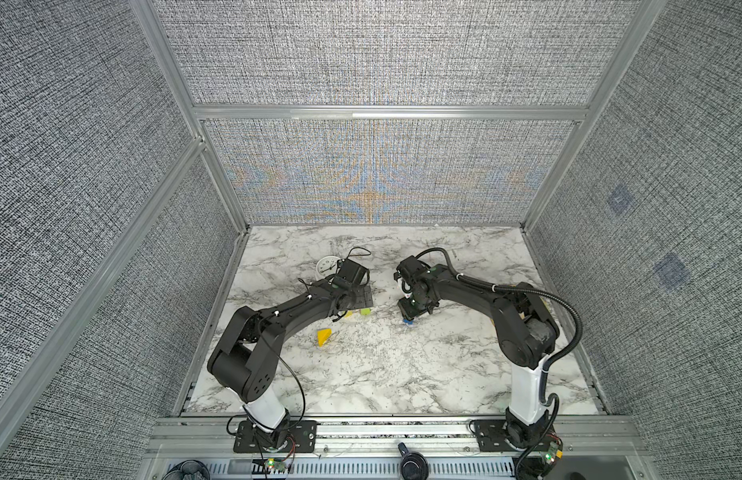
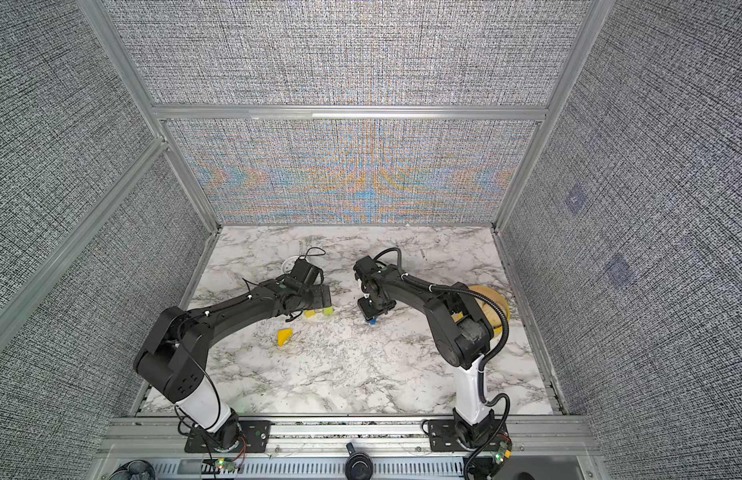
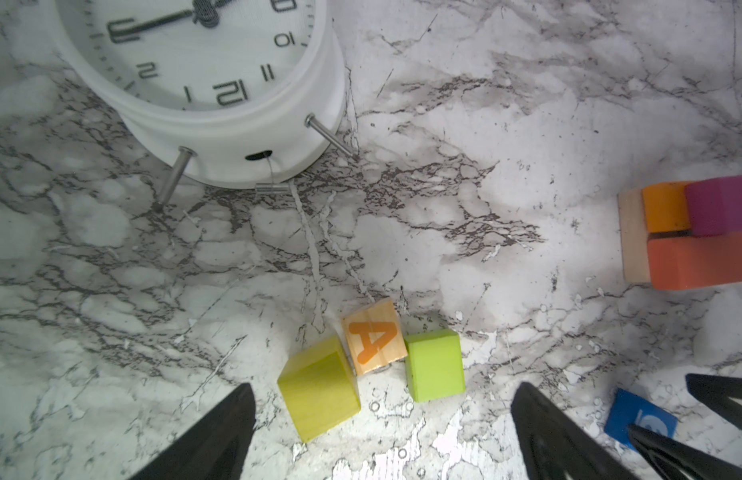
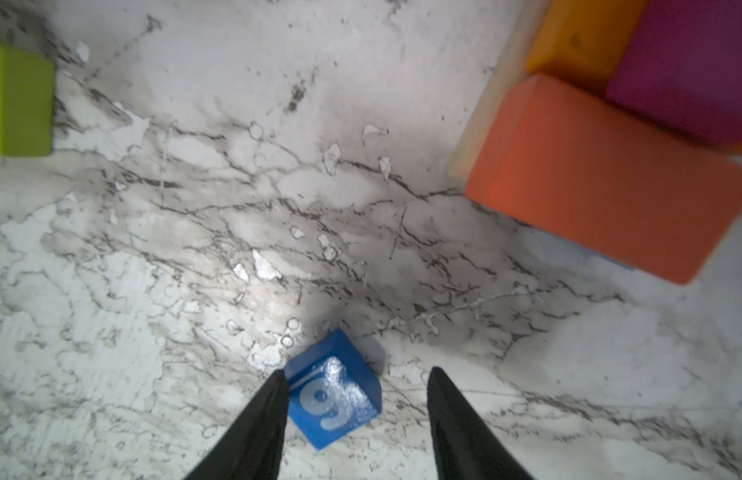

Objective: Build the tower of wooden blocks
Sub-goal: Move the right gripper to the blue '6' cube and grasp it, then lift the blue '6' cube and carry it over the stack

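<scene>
Right hand [image 4: 357, 370] partly open, released. One finger lies against the blue cube [image 4: 334, 397] and the other stands clear of it. The cube sits on the marble-patterned counter [image 4: 194, 249], with a white "9" on its glossy top.

Left hand [image 3: 384, 386] spread wide, holding nothing, above the yellow-green cube [image 3: 319, 388], the bare-wood cube [image 3: 375, 340] marked with an orange "A", and the lime cube [image 3: 433, 365].

Tower [image 4: 589, 174] is near the blue cube — orange and magenta painted blocks with a tan slab; layering unclear.

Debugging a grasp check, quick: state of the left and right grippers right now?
Left gripper: open, holding nothing.
Right gripper: open around the blue cube, with a gap at one finger; not gripping it.
</scene>
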